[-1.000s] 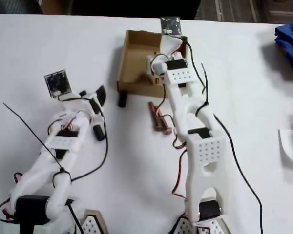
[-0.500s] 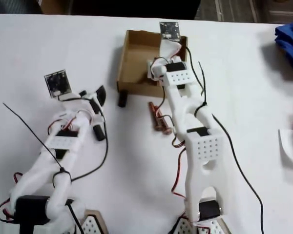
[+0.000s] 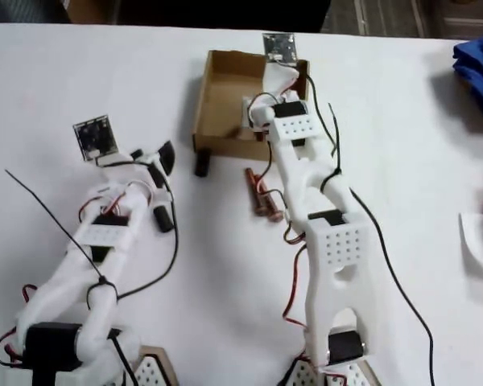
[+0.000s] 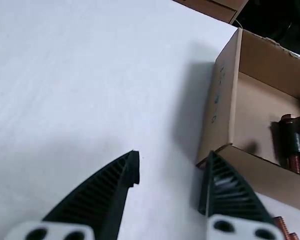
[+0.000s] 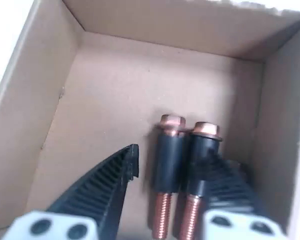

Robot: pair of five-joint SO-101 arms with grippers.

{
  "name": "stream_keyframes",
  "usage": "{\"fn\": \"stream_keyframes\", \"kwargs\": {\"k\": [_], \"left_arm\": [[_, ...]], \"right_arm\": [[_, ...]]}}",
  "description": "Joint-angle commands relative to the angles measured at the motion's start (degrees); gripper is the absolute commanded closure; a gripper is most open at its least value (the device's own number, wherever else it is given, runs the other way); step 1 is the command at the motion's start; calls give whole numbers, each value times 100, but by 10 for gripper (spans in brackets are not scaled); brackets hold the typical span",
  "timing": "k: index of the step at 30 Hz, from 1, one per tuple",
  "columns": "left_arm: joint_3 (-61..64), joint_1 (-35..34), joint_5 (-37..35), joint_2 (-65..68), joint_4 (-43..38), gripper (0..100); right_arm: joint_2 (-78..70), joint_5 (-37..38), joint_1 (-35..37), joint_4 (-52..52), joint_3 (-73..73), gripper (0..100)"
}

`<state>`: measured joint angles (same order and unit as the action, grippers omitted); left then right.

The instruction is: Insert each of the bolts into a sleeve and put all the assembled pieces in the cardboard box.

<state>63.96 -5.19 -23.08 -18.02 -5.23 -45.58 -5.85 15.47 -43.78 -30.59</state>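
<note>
While left fingers (image 4: 101, 196) and right fingers (image 5: 101, 186) stand apart, 2 black-sleeved copper bolts (image 5: 169, 159) lie in the box (image 5: 102, 97).

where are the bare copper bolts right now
In the high view the bare copper bolts lie on the table just in front of the cardboard box, between the two arms and close against the right arm.

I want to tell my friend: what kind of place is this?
Probably a robotics workshop or lab: two white robot arms on a table, loose copper bolts, black sleeves and a cardboard box.
</note>
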Motion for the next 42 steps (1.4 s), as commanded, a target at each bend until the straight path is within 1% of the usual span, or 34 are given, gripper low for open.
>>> {"fn": "stream_keyframes", "kwargs": {"k": [1, 5, 8, 9, 11, 13, 14, 16, 17, 21, 24, 28, 34, 42], "left_arm": [[-48, -53, -18, 9, -114, 774], [-48, -53, -18, 9, -114, 774], [-48, -53, -18, 9, -114, 774], [-48, -53, -18, 9, -114, 774], [-48, -53, -18, 9, -114, 774], [-48, -53, -18, 9, -114, 774], [-48, -53, -18, 9, -114, 774], [-48, -53, -18, 9, -114, 774], [-48, -53, -18, 9, -114, 774], [-48, -53, -18, 9, -114, 774], [-48, -53, -18, 9, -114, 774], [-48, -62, -18, 9, -114, 774], [-57, -79, -18, 9, -114, 774], [-57, -79, -18, 0, -114, 774]], "right_arm": [[136, -26, 66, 31, -246, 759], [198, -35, 13, 40, -633, 759], [242, -70, -215, 40, -1169, 763], [207, -70, -312, 40, -1345, 780], [136, -70, -549, 40, -1565, 859], [-13, -70, -778, 57, -1697, 979], [-110, -70, -892, 119, -1705, 985], [-347, -70, -1112, 242, -1749, 938], [-462, -70, -1209, 347, -1758, 937], [-848, -35, -1429, 646, -1758, 979], [-1024, -35, -1437, 778, -1758, 978], [-1182, -35, -1314, 1077, -1758, 978], [-1385, -35, -1015, 1130, -1758, 978], [-1481, -35, -857, 1297, -1758, 978]]}}
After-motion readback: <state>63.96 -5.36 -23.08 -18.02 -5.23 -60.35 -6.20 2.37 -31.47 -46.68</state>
